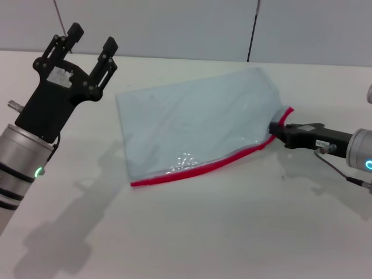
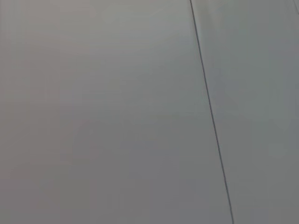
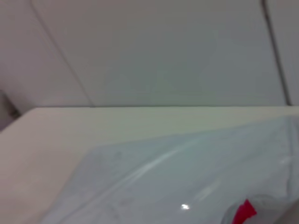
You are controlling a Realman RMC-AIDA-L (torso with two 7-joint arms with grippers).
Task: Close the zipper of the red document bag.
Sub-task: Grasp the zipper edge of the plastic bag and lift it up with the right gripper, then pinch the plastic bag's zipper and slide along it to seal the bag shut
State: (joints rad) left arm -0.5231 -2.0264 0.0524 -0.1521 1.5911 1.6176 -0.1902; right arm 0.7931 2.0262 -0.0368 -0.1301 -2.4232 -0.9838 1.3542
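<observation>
Bag (image 3: 187,172): pale blue-grey, translucent, lies flat on table, fills the near part of the view, glossy with light streaks.
Zipper (image 3: 244,212): only a small red bit shows, at the bag's near edge.
Table (image 3: 56,140): off-white, bare beside bag.
Wall (image 3: 163,51): grey panels with dark seams, behind table.

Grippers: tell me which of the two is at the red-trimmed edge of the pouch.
The right gripper, at the zipper's end on the pale blue-grey document bag. The left gripper is raised, open, apart from it.

Glossy translucent plastic bag (image 1: 197,119), matt table (image 1: 232,232)
</observation>
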